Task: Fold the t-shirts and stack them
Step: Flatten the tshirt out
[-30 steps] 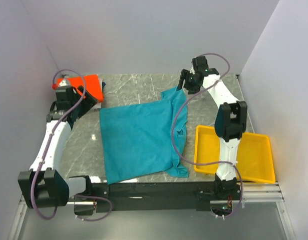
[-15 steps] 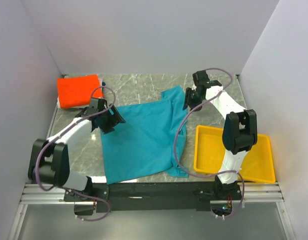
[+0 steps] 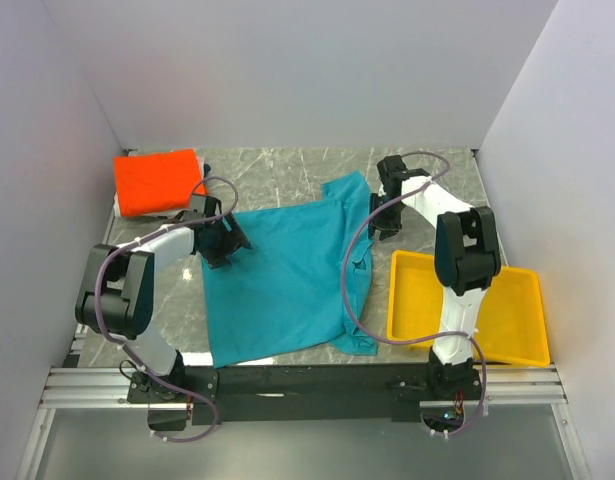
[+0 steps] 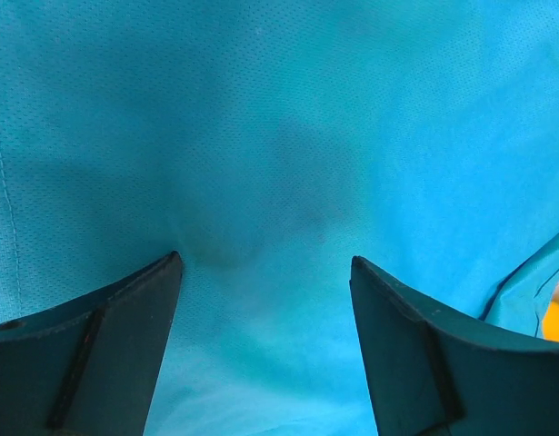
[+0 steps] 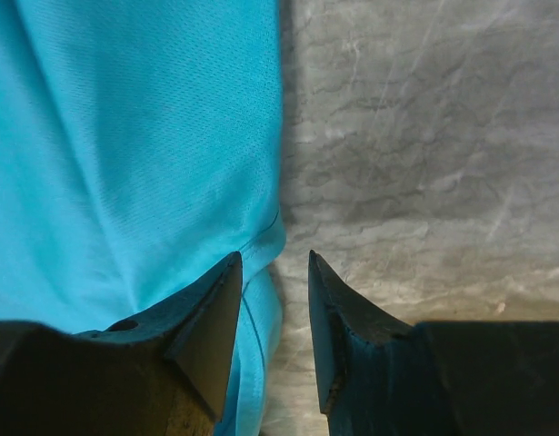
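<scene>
A teal-blue t-shirt (image 3: 277, 280) lies spread flat in the middle of the table. An orange-red t-shirt (image 3: 157, 182) sits folded at the back left. My left gripper (image 3: 232, 240) is down on the teal shirt's upper left corner, open; in the left wrist view the left gripper (image 4: 265, 259) has wide jaws with teal shirt (image 4: 279, 118) cloth filling the gap. My right gripper (image 3: 380, 220) is low at the shirt's right sleeve edge. In the right wrist view the right gripper (image 5: 274, 256) has a narrow gap, with the teal shirt (image 5: 124, 136) hem lying at it, not pinched.
A yellow tray (image 3: 512, 315) stands at the front right, beside the right arm's base. Grey marble tabletop (image 5: 424, 136) shows to the right of the shirt's hem. White walls close in the back and both sides.
My left arm swung from the orange-red shirt down to the teal shirt's upper left corner. My right gripper dropped to the sleeve edge and its jaws narrowed.
</scene>
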Robot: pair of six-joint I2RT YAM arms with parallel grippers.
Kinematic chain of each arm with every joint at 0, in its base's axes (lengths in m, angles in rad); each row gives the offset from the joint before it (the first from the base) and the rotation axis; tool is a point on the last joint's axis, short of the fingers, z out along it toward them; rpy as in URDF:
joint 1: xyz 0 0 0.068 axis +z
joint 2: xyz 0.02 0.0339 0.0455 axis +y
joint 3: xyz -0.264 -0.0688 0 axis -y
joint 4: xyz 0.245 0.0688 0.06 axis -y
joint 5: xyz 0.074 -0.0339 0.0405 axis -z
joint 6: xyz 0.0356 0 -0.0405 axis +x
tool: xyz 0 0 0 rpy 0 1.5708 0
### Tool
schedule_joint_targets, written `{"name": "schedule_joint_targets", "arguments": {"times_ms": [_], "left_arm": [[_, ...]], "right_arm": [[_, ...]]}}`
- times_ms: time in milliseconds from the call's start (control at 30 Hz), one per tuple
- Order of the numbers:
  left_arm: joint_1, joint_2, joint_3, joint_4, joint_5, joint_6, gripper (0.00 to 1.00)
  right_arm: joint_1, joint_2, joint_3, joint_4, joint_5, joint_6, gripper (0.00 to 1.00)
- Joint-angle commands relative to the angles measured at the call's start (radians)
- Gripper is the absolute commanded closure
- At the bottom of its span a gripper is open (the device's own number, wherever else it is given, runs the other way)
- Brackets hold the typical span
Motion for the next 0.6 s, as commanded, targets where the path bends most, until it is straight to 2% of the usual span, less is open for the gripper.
{"name": "schedule_joint_targets", "arguments": {"times_ms": [0, 200, 333, 467, 567], "left_arm": [[0.0, 0.042, 0.022, 0.012, -0.027, 0.038, 0.19], [0.0, 0.069, 0.041, 0.005, -0.029, 0.053, 0.19], [-0.001, 0.079, 0.047, 0.002, -0.033, 0.058, 0.19], [0.003, 0.099, 0.061, -0.015, -0.059, 0.086, 0.18], [0.014, 0.115, 0.088, -0.037, -0.099, 0.115, 0.18]], "right_arm": [[0.001, 0.024, 0.027, -0.01, -0.028, -0.024, 0.57], [0.001, 0.061, 0.013, -0.005, -0.03, -0.015, 0.57], [0.001, 0.082, 0.024, -0.008, -0.019, -0.025, 0.61], [0.001, 0.101, 0.073, -0.045, -0.016, -0.047, 0.84], [-0.001, 0.089, 0.101, -0.086, 0.013, -0.067, 0.96]]}}
